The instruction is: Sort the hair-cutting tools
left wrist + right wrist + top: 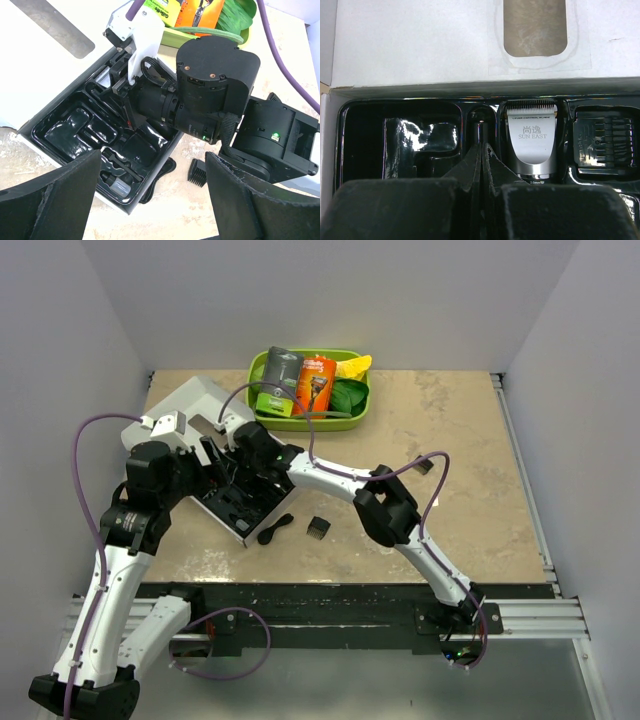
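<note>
The open white box holds a black moulded tray (232, 508). The clipper (532, 137), with its silver blade head, lies in a tray slot, and a guide comb (603, 141) sits in the slot to its right. My right gripper (482, 148) is shut, its tips over the narrow slot just left of the clipper; it shows from above (240, 452). A small black guide comb (318, 528) and a black curved piece (275, 531) lie on the table by the tray's near edge. My left gripper (154, 160) is open and empty high above the box's left side.
The box lid (190, 405) lies open to the back left. A green bin (362, 412) at the back holds the orange razor package (316, 385) and the grey-and-green one (278, 380). A small clear bottle (118, 187) sits in the tray. Both arms crowd over the tray.
</note>
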